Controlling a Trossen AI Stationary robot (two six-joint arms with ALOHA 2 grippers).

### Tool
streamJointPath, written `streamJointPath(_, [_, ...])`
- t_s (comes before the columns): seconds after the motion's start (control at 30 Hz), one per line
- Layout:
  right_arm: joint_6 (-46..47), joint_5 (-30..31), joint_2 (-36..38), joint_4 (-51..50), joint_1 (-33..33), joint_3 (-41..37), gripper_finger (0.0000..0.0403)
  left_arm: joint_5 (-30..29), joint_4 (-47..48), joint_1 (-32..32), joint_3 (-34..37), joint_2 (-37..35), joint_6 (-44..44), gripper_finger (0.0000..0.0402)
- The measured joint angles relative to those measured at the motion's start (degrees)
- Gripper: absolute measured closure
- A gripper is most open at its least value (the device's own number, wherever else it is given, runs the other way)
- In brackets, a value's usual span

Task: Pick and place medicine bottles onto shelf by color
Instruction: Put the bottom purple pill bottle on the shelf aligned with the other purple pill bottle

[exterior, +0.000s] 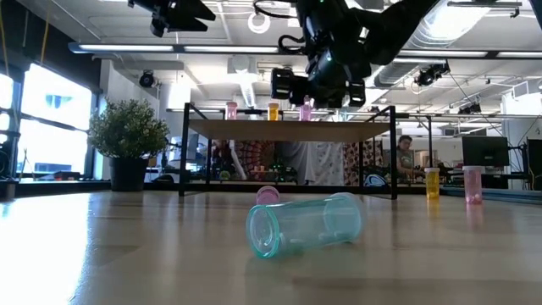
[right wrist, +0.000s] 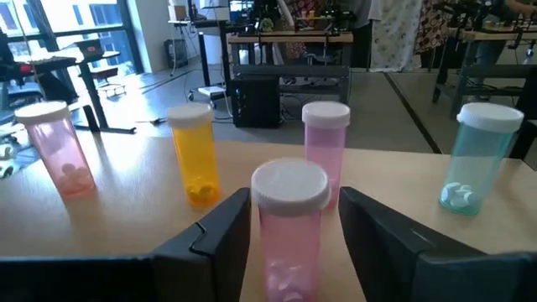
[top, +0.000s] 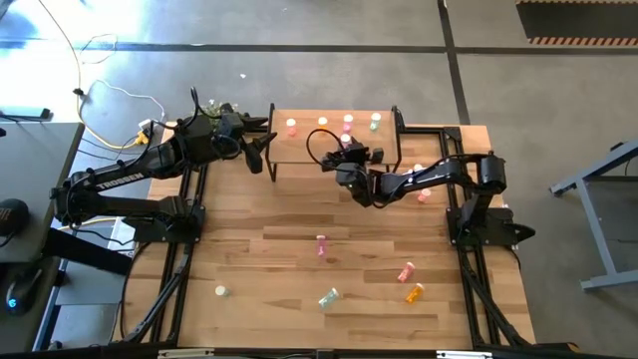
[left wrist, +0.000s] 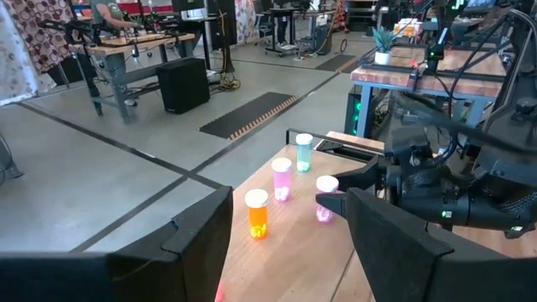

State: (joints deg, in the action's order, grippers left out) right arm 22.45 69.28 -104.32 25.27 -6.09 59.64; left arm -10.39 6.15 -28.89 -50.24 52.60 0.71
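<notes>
Pink bottle (right wrist: 289,226) standing on the shelf (top: 299,145), between the right gripper (top: 351,155)'s opened fingers.

It is standing upright on the board's front, at about 6 o'clock of the other pink bottle (right wrist: 325,147). Pale red bottle (right wrist: 57,149) and orange bottle (right wrist: 195,151) are crowding at 10 o'clock, green bottle (right wrist: 475,155) at 2 o'clock. Left gripper (top: 261,150) is hanging spread and empty beside the shelf's 9 o'clock end. Fallen green bottle (top: 329,297) and others are lying on the tabletop (top: 259,269).
</notes>
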Motion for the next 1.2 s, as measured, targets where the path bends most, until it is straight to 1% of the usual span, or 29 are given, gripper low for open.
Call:
streamJointPath(0.07, [-0.6,0.8,0.6,-0.1,0.1,0.0,0.0231,0.0,0.0,0.0,0.0,0.0,0.0,0.0179])
streamJointPath(0.23, [-1.1,0.6,2.4,-0.2,0.1,0.0,0.0231,0.0,0.0,0.0,0.0,0.0,0.0,0.0179])
streamJointPath(0.47, [-6.0,0.4,5.1,-0.3,0.1,0.0,0.0231,-0.1,0.0,0.0,0.0,0.0,-0.3,0.0179])
streamJointPath(0.53, [-7.3,-0.8,7.0,-0.3,0.1,0.0,0.0231,0.0,0.0,0.0,0.0,0.0,-0.4,0.0179])
streamJointPath(0.6, [-8.2,-4.1,9.8,-0.4,0.1,0.0,0.0230,0.0,0.0,0.0,0.0,0.0,-0.5,0.0179])
streamJointPath(0.73, [-8.6,-11.8,16.9,-3.1,-0.2,0.1,0.0230,0.0,0.4,0.0,0.0,0.0,-0.5,0.0179])
streamJointPath(0.8, [-8.3,-17.9,20.5,-7.2,-1.0,0.1,0.0231,0.0,1.1,0.0,0.0,0.0,-0.5,0.0179])
streamJointPath(0.87, [-7.7,-27.1,23.9,-11.8,-2.4,0.1,0.0233,0.6,2.1,0.0,0.0,0.0,-1.1,0.0179])
streamJointPath(1.0, [-8.3,-49.1,28.8,-18.9,-6.0,0.1,0.0245,1.4,4.2,0.0,0.0,0.0,-3.6,0.0179])
streamJointPath(1.03, [-8.8,-53.3,29.5,-21.0,-7.0,0.1,0.0249,1.5,4.7,0.0,0.0,0.0,-3.8,0.0179])
streamJointPath(1.1, [-9.4,-59.8,30.2,-24.4,-8.6,0.1,0.0257,1.4,5.4,0.0,0.0,0.0,-4.1,0.0179])
streamJointPath(1.2, [-9.4,-65.1,29.8,-31.0,-9.9,0.0,0.0264,1.3,5.8,0.0,0.0,0.0,-3.7,0.0179])
